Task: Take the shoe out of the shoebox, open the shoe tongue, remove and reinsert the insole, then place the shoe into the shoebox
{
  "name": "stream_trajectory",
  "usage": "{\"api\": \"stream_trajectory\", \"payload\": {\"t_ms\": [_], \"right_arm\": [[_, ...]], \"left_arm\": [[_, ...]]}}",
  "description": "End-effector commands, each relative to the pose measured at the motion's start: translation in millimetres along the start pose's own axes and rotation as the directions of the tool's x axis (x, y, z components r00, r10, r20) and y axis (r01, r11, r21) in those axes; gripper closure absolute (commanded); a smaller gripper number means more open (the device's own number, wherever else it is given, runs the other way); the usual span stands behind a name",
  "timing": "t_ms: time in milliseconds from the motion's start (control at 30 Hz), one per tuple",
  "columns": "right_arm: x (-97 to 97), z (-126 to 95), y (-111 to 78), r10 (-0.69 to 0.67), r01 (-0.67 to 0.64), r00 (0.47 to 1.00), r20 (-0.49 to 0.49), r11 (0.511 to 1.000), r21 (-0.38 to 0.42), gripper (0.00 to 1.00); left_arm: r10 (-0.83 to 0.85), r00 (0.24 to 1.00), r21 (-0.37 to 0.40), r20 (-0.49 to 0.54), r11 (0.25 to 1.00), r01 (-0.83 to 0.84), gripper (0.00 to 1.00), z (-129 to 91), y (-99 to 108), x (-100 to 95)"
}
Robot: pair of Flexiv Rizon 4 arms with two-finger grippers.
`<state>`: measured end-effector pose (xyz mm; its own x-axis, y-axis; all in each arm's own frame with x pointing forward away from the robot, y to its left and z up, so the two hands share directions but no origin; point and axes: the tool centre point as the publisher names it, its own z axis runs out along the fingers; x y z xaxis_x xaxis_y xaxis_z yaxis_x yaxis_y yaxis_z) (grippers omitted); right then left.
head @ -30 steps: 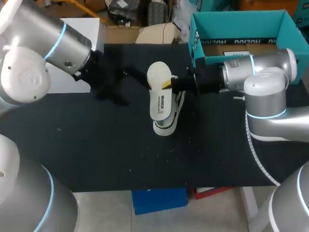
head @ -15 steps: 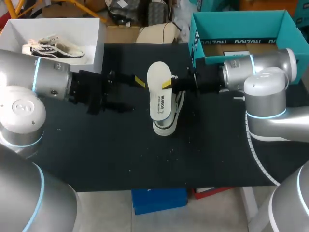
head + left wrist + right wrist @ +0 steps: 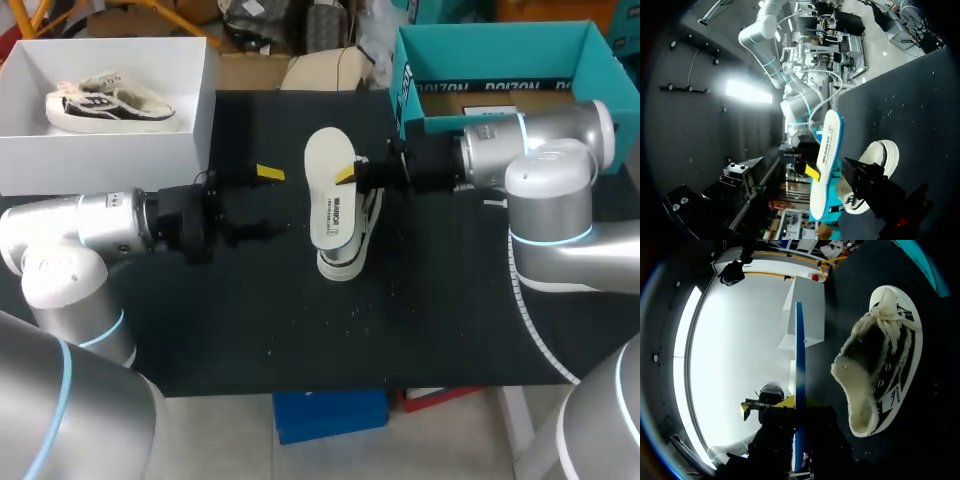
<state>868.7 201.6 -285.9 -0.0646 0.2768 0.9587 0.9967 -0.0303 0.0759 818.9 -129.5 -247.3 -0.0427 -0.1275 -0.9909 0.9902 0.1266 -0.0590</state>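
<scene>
Right end effector (image 3: 348,176) grips pale blue-backed foam insole (image 3: 330,195) above fleece-lined black-and-white sneaker (image 3: 352,255), presumably for reinsertion; left end effector (image 3: 267,201) released, empty.

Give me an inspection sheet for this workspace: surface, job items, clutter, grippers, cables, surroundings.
Surface: black table, a few pale specks.
Job's things: shoe on the table near the middle; insole out of it, held above it; white shoebox at the far left, with a second shoe inside.
Clutter: teal box open at the far right.
Grippers: right gripper shut on the insole; left gripper open, empty, beside the insole.
Cables: ribbed white hose by the right arm's base.
Surroundings: cardboard boxes and bags beyond the far edge; blue box and red item on the floor at the near edge.
</scene>
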Motion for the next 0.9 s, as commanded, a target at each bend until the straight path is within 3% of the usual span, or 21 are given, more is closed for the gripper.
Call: {"api": "stream_trajectory", "payload": {"t_ms": [33,467,767,800,833,900], "right_arm": [[-0.4,1.2,0.0,0.0,0.0,1.0,-0.001,1.0,-0.002,1.0],[-0.4,1.2,0.0,0.0,0.0,1.0,-0.001,1.0,-0.002,1.0],[-0.4,1.2,0.0,0.0,0.0,1.0,-0.001,1.0,-0.002,1.0],[-0.4,1.2,0.0,0.0,0.0,1.0,-0.001,1.0,-0.002,1.0],[-0.4,1.2,0.0,0.0,0.0,1.0,-0.001,1.0,-0.002,1.0],[-0.4,1.2,0.0,0.0,0.0,1.0,-0.001,1.0,-0.002,1.0]], "left_arm": [[0.012,0.998,-0.002,0.066,1.0,-0.012,0.0,-0.5,4.2,5.1],[0.044,0.999,0.011,0.015,0.999,-0.045,0.0,-7.3,23.0,22.3],[0.088,0.996,0.067,0.021,0.994,-0.089,0.0,6.1,26.5,33.2],[0.097,0.995,0.074,0.017,0.992,-0.098,0.05,8.5,26.4,34.1],[0.109,0.994,0.08,0.014,0.991,-0.11,0.2,10.5,27.0,34.7],[0.125,0.992,0.092,0.005,0.988,-0.125,0.29,14.2,27.3,35.2]]}}
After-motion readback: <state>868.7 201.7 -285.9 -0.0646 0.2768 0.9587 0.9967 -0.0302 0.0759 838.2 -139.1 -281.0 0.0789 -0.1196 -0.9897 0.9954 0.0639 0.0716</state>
